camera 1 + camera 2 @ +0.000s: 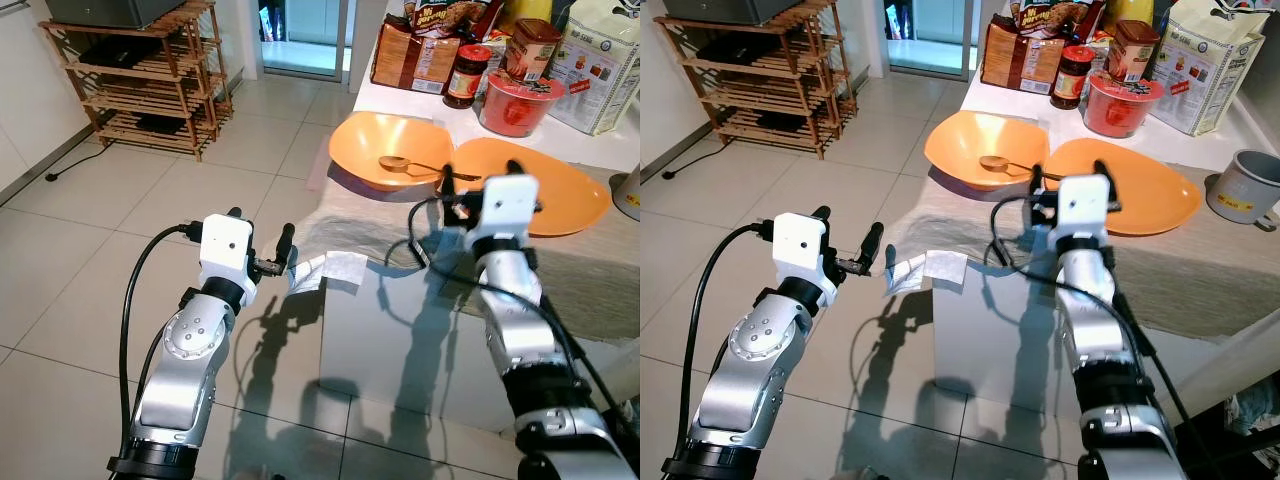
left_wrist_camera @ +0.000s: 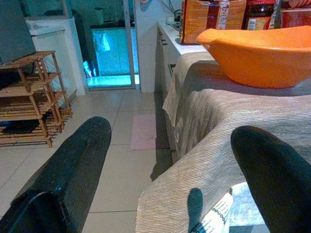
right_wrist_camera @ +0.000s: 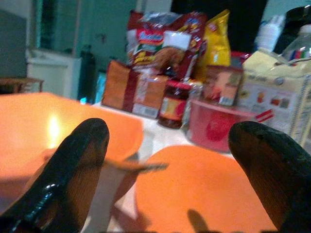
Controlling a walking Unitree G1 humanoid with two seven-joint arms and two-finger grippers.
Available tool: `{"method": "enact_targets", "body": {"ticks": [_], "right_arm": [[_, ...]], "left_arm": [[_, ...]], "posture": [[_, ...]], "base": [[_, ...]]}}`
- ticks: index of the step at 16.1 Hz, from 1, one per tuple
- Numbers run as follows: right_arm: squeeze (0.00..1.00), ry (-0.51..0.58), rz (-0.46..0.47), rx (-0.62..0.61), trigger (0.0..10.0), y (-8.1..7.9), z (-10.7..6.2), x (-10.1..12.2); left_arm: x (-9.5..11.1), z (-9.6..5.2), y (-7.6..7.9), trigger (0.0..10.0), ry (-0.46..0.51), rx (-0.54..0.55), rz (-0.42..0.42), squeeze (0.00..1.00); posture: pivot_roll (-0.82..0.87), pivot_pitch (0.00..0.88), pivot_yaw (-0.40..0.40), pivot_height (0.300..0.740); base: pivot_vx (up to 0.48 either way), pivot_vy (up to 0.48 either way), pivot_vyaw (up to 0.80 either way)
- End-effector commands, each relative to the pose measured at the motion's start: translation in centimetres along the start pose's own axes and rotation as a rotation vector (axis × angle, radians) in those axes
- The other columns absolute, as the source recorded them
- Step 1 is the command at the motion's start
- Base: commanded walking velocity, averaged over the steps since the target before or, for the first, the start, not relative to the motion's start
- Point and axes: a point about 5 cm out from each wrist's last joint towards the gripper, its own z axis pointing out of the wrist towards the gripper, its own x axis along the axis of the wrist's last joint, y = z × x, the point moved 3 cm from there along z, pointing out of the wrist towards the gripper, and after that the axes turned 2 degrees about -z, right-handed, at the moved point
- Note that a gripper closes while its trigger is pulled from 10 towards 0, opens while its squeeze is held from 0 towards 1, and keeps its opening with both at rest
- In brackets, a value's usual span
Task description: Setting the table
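Left gripper [image 1: 262,240] is held wide open and empty off the table's near-left corner, beside a paper packet [image 1: 330,270] on the grey cloth [image 1: 560,280], while right gripper [image 1: 482,172] (also spread, empty) is poised at the orange plate [image 1: 560,205] beside the spoon [image 1: 405,165] in the orange bowl [image 1: 385,150].

You've got both arms stretched forward, left gripper [image 1: 262,242] lower with fingers spread wide, right gripper [image 1: 480,172] raised higher, its fingers apart too.
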Motion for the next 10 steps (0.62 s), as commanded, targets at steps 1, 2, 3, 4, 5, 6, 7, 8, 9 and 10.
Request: {"method": "enact_targets", "body": {"ticks": [1,2,3,4,5,6,7,8,9,10], "right_arm": [[0.0,-0.012,0.008,-0.031,10.0,0.75,0.22,-0.07],[0.0,-0.016,0.011,-0.035,10.0,0.8,0.23,-0.15],[0.0,-0.024,0.018,-0.036,10.0,0.74,0.21,-0.31],[0.0,-0.037,0.029,-0.036,10.0,0.64,0.17,-0.58],[0.0,-0.049,0.04,-0.033,10.0,0.51,0.16,-0.8],[0.0,-0.055,0.047,-0.03,10.0,0.4,0.18,-0.92],[0.0,-0.056,0.048,-0.029,9.8,0.35,0.19,-0.93],[0.0,-0.057,0.052,-0.025,4.2,0.26,0.22,-0.95],[0.0,-0.059,0.055,-0.024,3.0,0.25,0.23,-0.97],[0.0,-0.06,0.058,-0.023,0.1,0.21,0.26,-0.98]], "left_arm": [[0.46,-0.06,0.16,10.0,0.015,-0.005,0.011,0.0],[0.44,-0.06,0.17,10.0,0.015,-0.006,0.011,0.0],[0.44,-0.05,0.19,10.0,0.015,-0.007,0.012,0.0],[0.45,-0.05,0.21,10.0,0.015,-0.007,0.012,0.0],[0.44,-0.05,0.23,10.0,0.015,-0.008,0.013,0.0],[0.45,-0.05,0.24,10.0,0.015,-0.008,0.014,0.0],[0.44,-0.06,0.22,10.0,0.016,-0.008,0.014,0.0],[0.44,-0.07,0.19,10.0,0.016,-0.007,0.016,0.0],[0.44,-0.08,0.19,10.0,0.016,-0.007,0.016,0.0],[0.45,-0.06,0.17,10.0,0.017,-0.007,0.017,0.0]], "posture": [[0.11,0.017,-0.001,0.74],[0.11,0.016,0.0,0.74],[0.11,0.017,-0.001,0.74],[0.11,0.015,-0.001,0.74],[0.11,0.016,-0.001,0.74],[0.11,0.015,-0.001,0.74],[0.11,0.014,-0.001,0.74],[0.11,0.012,-0.001,0.74],[0.11,0.011,-0.002,0.74],[0.11,0.011,-0.002,0.74]], "base": [[0.0,0.0,0.0],[0.0,0.0,0.0],[0.0,0.0,0.0],[0.0,0.0,0.0],[0.0,0.0,0.0],[0.0,0.0,0.0],[0.0,0.0,0.0],[0.0,0.0,0.0],[0.0,0.0,0.0],[0.0,0.0,0.0]]}}
